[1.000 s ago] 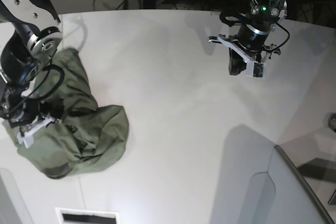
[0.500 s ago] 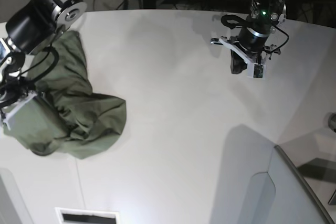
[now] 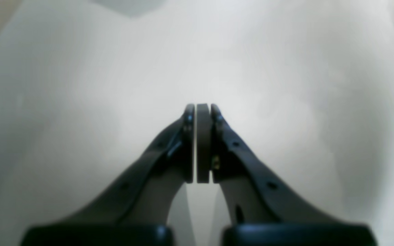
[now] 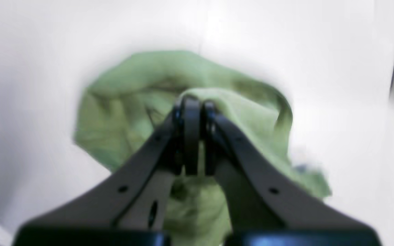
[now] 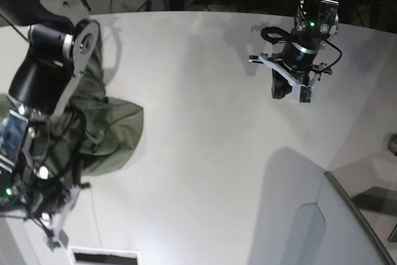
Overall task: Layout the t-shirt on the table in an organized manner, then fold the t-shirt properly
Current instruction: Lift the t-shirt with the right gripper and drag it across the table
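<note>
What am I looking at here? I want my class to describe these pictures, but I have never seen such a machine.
It is a robot with two arms over a white table. One picture looks down from overhead; the other two come from cameras mounted on each wrist, looking along the gripper. The right gripper is shut on a bunched fold of an olive-green t-shirt, which lies crumpled at the table's edge in the overhead view. The left gripper is shut, holds nothing, and hangs over bare table far from the shirt. A grey angled panel sits in one corner.
</note>
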